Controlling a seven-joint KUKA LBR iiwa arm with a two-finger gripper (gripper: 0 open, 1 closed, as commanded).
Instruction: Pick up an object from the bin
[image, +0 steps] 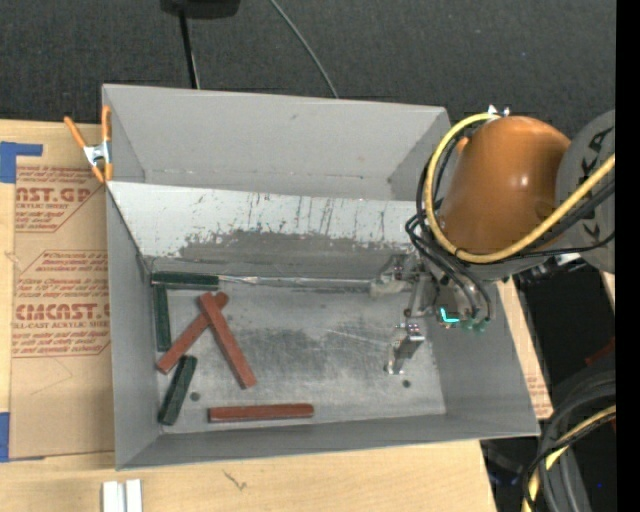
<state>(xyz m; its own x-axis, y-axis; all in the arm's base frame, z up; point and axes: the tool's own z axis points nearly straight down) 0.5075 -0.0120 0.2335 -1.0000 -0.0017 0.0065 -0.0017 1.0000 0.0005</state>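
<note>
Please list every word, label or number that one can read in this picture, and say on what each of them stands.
"CAST.GP": large red print, its start cut off, on the cardboard left of the bin.
"CAST ACRYLIC SHEE": smaller red print, lower on the same cardboard.
The other lines there are too blurred to read.
The red and green bars in the bin bear no text.

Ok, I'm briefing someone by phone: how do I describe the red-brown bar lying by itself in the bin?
In the grey metal bin, look to the floor's left half, where flat bars lie scattered. The red-brown bar lies level along the view's lower wall. Unlike the two crossed red-brown bars above it, it touches nothing.
</note>
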